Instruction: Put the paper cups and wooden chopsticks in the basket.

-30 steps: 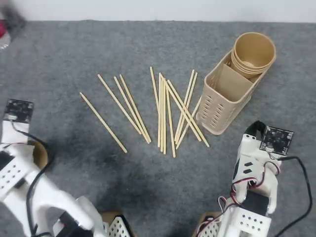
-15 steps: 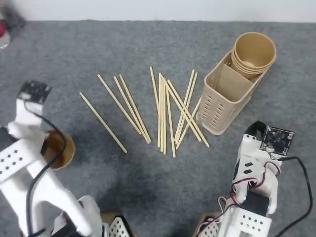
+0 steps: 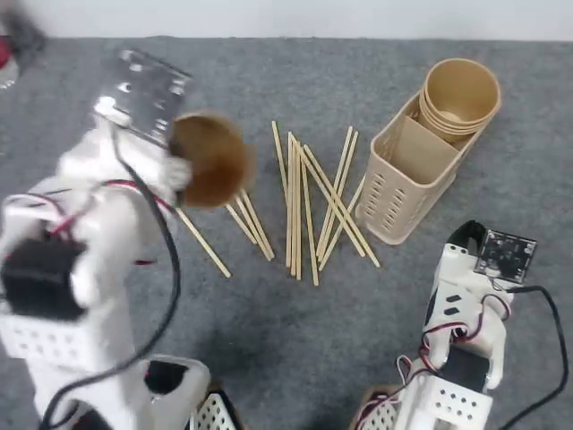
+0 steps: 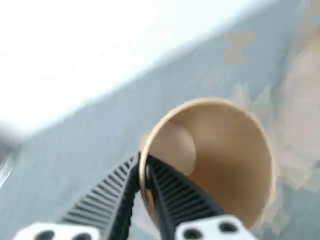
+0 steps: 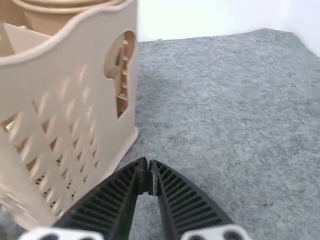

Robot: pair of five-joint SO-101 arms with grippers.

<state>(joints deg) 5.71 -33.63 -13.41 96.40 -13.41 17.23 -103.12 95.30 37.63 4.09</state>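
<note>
**Left arm holds a paper cup above the scattered chopsticks**

The left gripper (image 4: pixel 144 172) is clamped on the rim of a brown paper cup (image 4: pixel 220 150). One finger seems to lie inside the rim and the other outside, though the left wrist view is too smeared to be sure of the exact hold. In the high view this cup (image 3: pixel 211 159) hangs tilted, with its open mouth facing the camera, over the left part of the wooden chopsticks (image 3: pixel 296 208). The chopsticks lie loose on the grey carpet (image 3: pixel 269 340), fanned and crossing one another, and the rightmost ones run up against the foot of the basket.

The basket (image 3: pixel 390 204) is beige plastic with slotted walls and stands to the right of the chopsticks. A stack of paper cups (image 3: pixel 460 93) sits upright in its far compartment.

The right arm (image 3: pixel 466 309) is low at the near right, just in front of the basket. The right gripper (image 5: pixel 148 178) has its black fingers pressed together with nothing between them, about a hand's width above the carpet and close beside the basket's wall (image 5: pixel 60 115).
</note>
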